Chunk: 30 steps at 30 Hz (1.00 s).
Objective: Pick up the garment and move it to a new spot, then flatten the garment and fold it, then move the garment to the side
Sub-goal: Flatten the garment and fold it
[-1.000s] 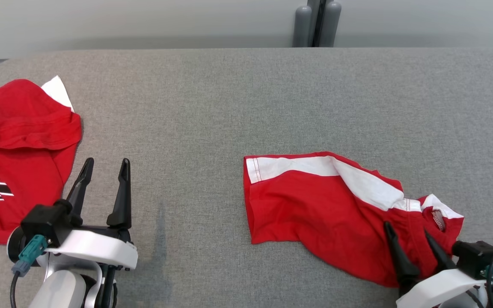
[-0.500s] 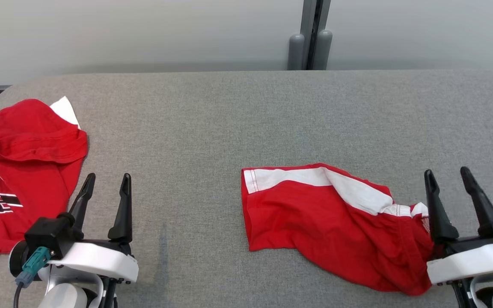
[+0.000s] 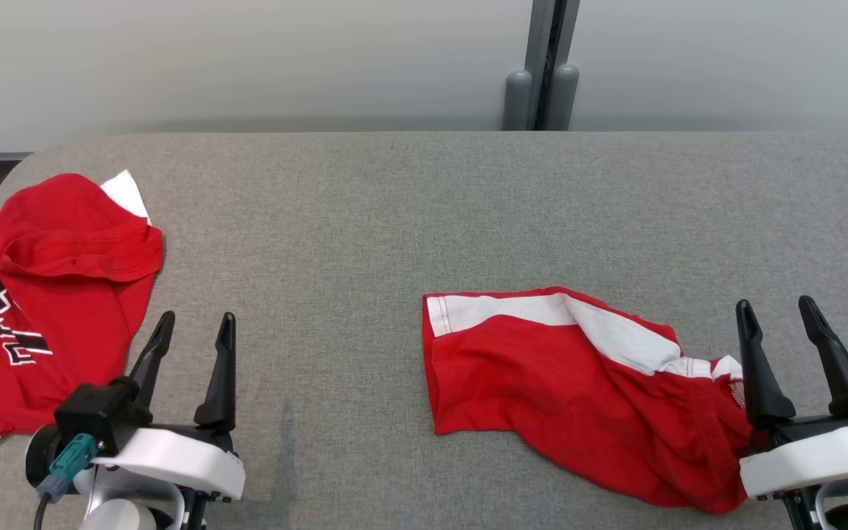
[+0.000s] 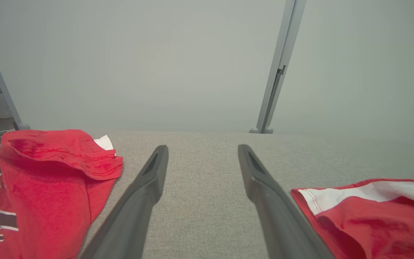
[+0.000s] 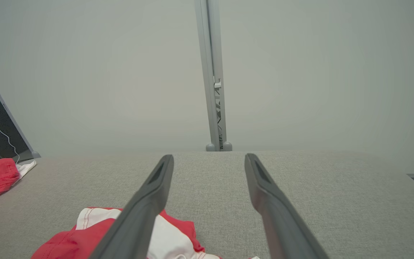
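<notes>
We judge the red, thin-cloth garment with a white side stripe (image 3: 564, 383) to be light, soft and wholly limp: pinched at one point, it will sag and fold over itself. It lies crumpled on the right half of the grey woven-fabric worktop (image 3: 394, 213), its left hem flat and its right end bunched. We would take it at two spread points, the white-banded hem corner and the gathered right end.

The right gripper (image 3: 774, 304) stands wide open just beside that bunched end, holding nothing. The left gripper (image 3: 197, 318) is also wide open and empty, well apart from the garment.

The weave looks grippy, so dragging may wrinkle the cloth. A red printed shirt (image 3: 56, 294) lies far left. A pale grey wall (image 3: 247, 59) and a grey post (image 3: 542, 37) stand behind.
</notes>
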Available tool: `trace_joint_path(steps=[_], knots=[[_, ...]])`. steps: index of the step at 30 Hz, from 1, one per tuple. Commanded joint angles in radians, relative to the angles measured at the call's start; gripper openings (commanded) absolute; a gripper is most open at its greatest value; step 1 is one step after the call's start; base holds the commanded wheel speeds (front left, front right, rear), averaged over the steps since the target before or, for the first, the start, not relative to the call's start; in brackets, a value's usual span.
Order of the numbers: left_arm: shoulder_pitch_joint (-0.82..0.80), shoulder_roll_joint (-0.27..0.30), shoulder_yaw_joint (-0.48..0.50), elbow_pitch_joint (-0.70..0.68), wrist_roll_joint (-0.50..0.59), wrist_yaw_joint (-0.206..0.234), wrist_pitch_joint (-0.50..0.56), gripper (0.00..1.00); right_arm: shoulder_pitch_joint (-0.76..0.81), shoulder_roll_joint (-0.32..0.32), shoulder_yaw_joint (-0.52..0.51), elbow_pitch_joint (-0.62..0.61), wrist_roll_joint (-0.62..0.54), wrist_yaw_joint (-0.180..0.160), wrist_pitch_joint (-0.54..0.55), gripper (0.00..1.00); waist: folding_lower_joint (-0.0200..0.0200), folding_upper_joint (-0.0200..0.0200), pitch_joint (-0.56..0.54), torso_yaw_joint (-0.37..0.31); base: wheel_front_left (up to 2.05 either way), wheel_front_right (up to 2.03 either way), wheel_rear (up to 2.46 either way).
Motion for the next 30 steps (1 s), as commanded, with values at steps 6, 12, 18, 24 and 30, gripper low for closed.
trace_joint_path(steps=[6,12,18,24,30], knots=[[-0.002,0.008,-0.011,-0.006,-0.012,-0.002,0.029,1.0,0.006,0.003,-0.014,-0.013,0.001,0.0,0.004,1.0,0.0,0.0,0.005,0.0,0.0,0.0,0.0],[-0.076,-0.004,-0.042,-0.015,-0.019,-0.031,0.073,1.0,-0.011,0.008,-0.017,-0.021,0.004,0.0,0.01,1.0,0.0,0.0,0.029,-0.004,0.0,0.0,0.0],[-0.241,-0.039,-0.133,0.034,-0.039,-0.113,0.216,1.0,-0.042,0.013,-0.002,-0.035,0.0,0.0,0.011,1.0,0.0,0.0,0.094,-0.036,0.0,0.0,0.0],[-0.336,-0.075,-0.199,0.19,-0.083,-0.196,0.319,1.0,-0.063,0.018,0.016,-0.022,0.002,0.0,0.0,1.0,0.0,0.0,0.149,-0.072,0.0,0.0,0.0],[-0.402,-0.109,-0.268,0.329,-0.102,-0.241,0.357,1.0,-0.073,0.022,0.017,-0.004,0.006,0.0,-0.011,1.0,0.0,0.0,0.177,-0.093,0.0,0.0,0.0]])
